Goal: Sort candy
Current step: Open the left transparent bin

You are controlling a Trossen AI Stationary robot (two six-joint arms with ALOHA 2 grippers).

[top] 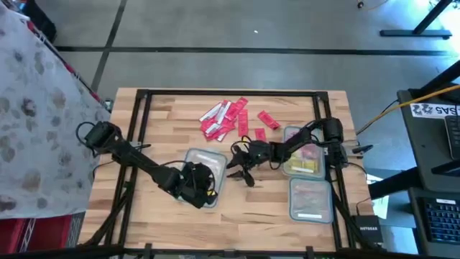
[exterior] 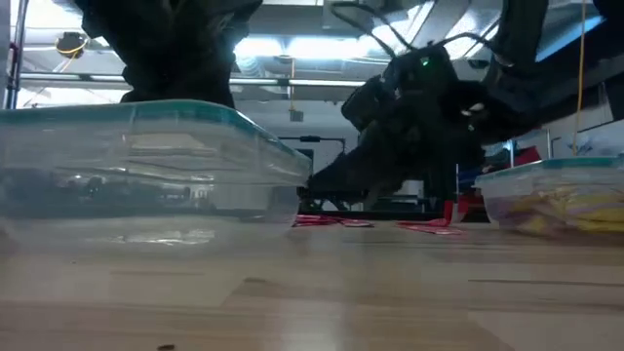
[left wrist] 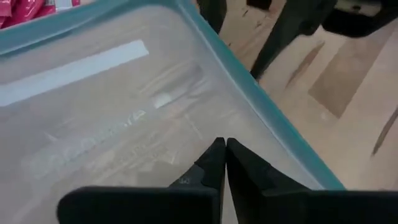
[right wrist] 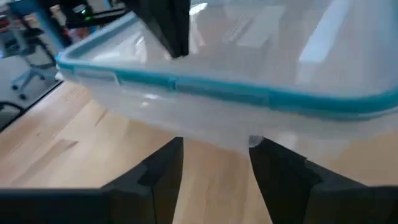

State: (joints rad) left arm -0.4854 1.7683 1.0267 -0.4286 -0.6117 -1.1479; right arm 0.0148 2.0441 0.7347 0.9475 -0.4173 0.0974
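Observation:
A heap of red and pink candy [top: 226, 119] lies on the wooden table toward its far edge; it also shows as candy [left wrist: 25, 9] in the left wrist view and as candy [exterior: 336, 221] in the low view. A clear tub [top: 208, 160] with a teal rim [left wrist: 261, 106] stands near the table's middle. My left gripper [top: 195, 188] is shut, its tips [left wrist: 222, 144] pointing down over the tub's closed lid, with nothing seen between them. My right gripper [top: 241, 167] stands open just right of that tub [right wrist: 217, 87], low over the table, with nothing between its fingers.
Two more clear tubs stand at the right: one with yellow candy [top: 302, 155], also seen in the low view [exterior: 556, 195], and one nearer the front edge [top: 310, 200] with pale pieces. A black frame [top: 144, 93] runs around the table's edges.

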